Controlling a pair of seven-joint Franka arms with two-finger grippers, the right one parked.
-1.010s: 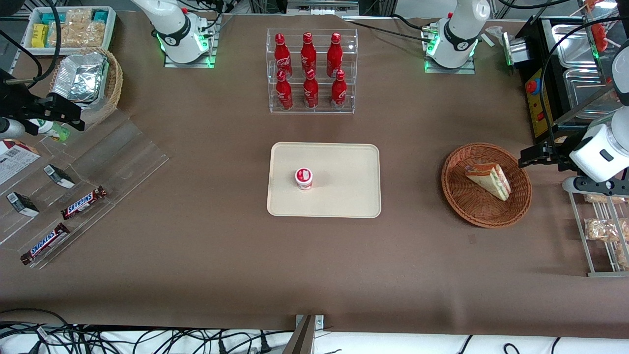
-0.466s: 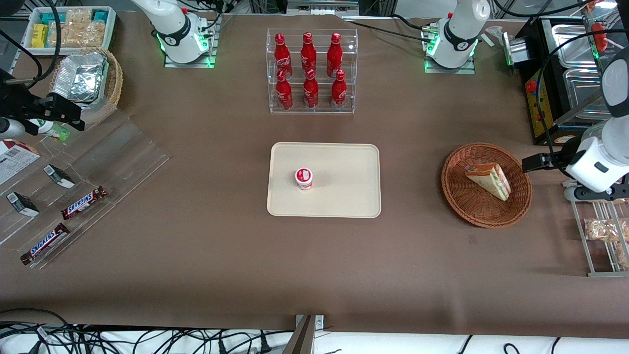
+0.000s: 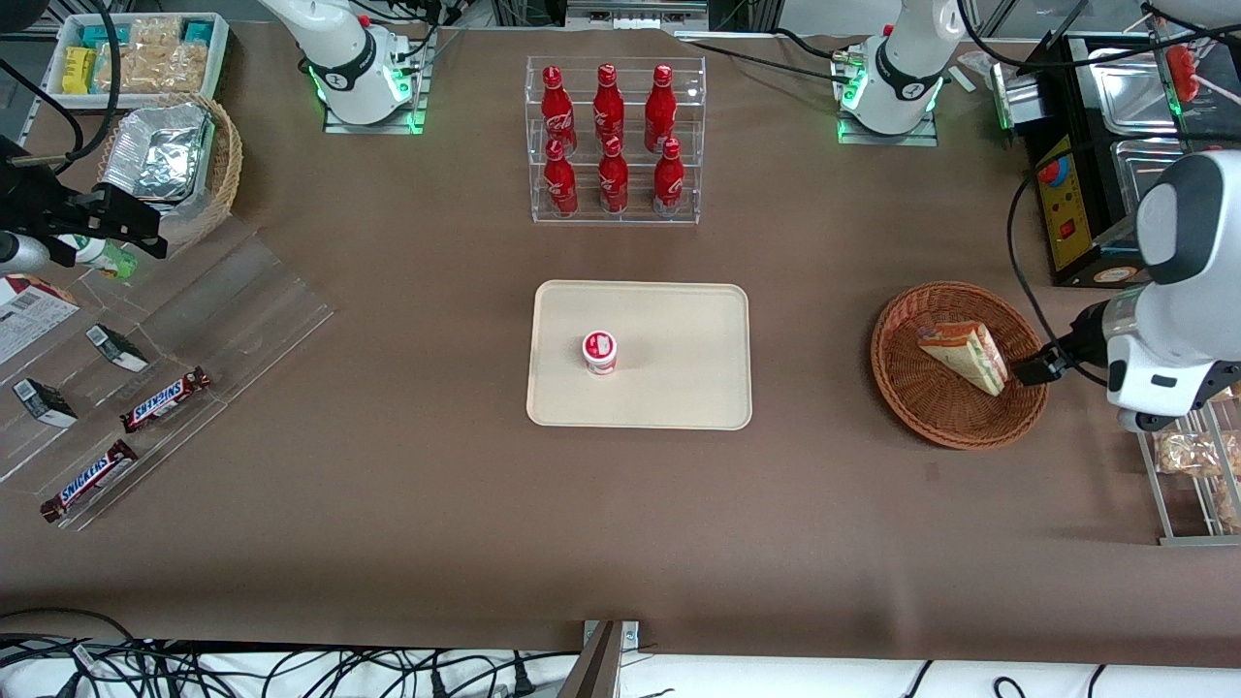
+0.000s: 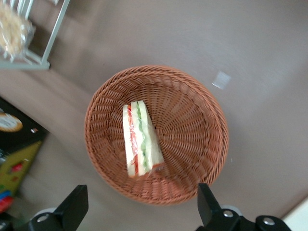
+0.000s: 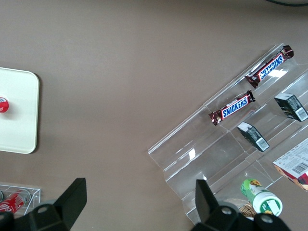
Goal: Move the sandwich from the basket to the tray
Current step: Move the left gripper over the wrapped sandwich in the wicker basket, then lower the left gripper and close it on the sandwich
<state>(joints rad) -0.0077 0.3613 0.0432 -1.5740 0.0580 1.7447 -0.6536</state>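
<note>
While your gripper (image 3: 1030,371) hovers open and empty at basket (image 3: 931,412) rim, sandwich (image 3: 965,356) lies just beside it inside basket: pale clear-wrapped wedge, red and green layers, apart from fingers (image 4: 72,208).

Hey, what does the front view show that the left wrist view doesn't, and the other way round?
Of the two, only the front view shows the tray with a small red-lidded cup on it, the rack of red bottles, and the candy bars toward the parked arm's end. Only the left wrist view shows the gripper from above, open, fingers wide apart over the basket's edge. Both show the sandwich lying in the basket, ungrasped.
</note>
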